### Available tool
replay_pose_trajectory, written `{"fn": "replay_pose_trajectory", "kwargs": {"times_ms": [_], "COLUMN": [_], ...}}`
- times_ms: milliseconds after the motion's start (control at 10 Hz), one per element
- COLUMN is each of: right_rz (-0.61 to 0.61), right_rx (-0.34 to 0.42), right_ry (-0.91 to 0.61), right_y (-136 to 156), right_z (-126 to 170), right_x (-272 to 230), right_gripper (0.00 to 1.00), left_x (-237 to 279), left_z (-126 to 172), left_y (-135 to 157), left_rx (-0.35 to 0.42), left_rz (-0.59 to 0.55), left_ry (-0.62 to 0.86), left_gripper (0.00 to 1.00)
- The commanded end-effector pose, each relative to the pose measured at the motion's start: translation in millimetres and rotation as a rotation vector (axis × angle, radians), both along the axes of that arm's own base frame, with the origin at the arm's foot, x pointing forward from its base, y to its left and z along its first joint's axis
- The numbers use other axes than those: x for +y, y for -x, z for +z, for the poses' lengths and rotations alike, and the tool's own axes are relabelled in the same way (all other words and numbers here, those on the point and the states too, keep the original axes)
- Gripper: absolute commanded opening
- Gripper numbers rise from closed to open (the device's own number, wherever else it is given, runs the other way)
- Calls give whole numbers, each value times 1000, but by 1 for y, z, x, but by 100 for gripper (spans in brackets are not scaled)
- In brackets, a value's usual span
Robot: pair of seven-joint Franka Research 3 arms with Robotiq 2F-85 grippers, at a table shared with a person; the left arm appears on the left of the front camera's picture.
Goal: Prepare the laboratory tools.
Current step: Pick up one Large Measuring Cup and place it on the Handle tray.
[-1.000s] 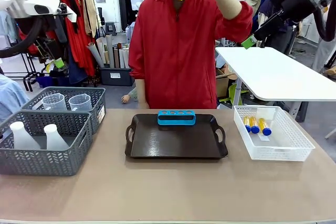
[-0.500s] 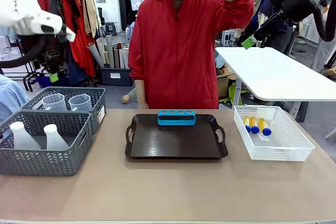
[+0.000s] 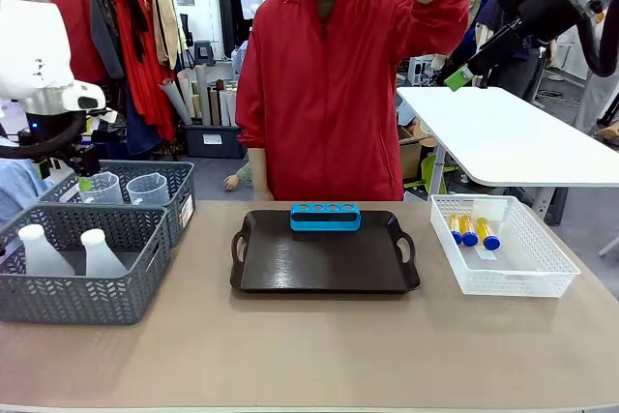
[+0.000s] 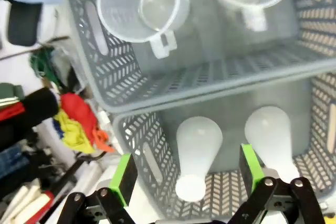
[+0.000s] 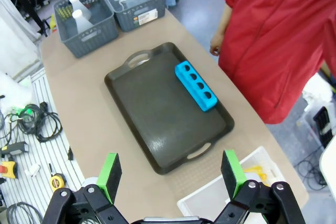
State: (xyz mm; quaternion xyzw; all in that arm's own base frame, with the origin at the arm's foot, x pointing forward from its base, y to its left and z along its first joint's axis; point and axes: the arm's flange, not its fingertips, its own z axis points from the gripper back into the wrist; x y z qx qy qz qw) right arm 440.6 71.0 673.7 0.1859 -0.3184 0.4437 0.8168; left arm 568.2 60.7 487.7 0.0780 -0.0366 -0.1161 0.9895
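Note:
Three tubes [image 3: 469,230] of orange liquid with blue caps lie in the white mesh basket [image 3: 522,282] at the right. Two clear handled beakers [image 3: 147,188] stand in the rear grey basket [image 3: 184,191], and two white conical flasks [image 3: 100,253] stand in the front grey basket [image 3: 87,302]. My left gripper [image 3: 85,179] hangs open above these baskets. In the left wrist view its open fingers [image 4: 187,174] straddle one flask [image 4: 198,148] from well above, with the beakers [image 4: 142,6] farther on. My right gripper [image 5: 171,169] is open and empty, held high [image 3: 458,75] over the table's right side.
A dark brown handled tray [image 3: 324,263] sits mid-table, with a blue four-hole tube rack [image 3: 325,217] at its far edge. A person in a red jacket [image 3: 329,94] stands behind it with one arm raised. A white side table [image 3: 513,142] stands at the back right.
My left arm has come down from the upper left to just above the grey baskets. The person's hand has risen from face height to overhead. The right arm has not moved.

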Motion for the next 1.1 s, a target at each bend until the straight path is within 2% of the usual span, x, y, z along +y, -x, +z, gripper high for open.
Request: {"fn": "replay_pose_trajectory", "kwargs": {"times_ms": [0,200,300,500,800,1000], "right_rz": [7,7,7,7,7,7], "right_rx": [-3,-3,-3,-3,-3,-3], "right_ry": [-2,-2,-2,-2,-2,-2], "right_y": [0,0,0,0,0,0], "right_z": [1,1,1,1,1,1], "right_x": [0,0,0,0,0,0], "right_gripper": [100,100,100,100,100,100], "left_x": [6,10,13,13,12,15], "left_z": [1,-1,-7,-7,-20,-31], "left_y": [-15,-22,-14,-14,-36,-44], "left_rx": [-67,-96,-44,-44,-115,-96], "left_rz": [53,77,52,52,61,98], "left_ry": [73,108,66,66,80,104], "left_gripper": [100,100,100,100,100,100]}}
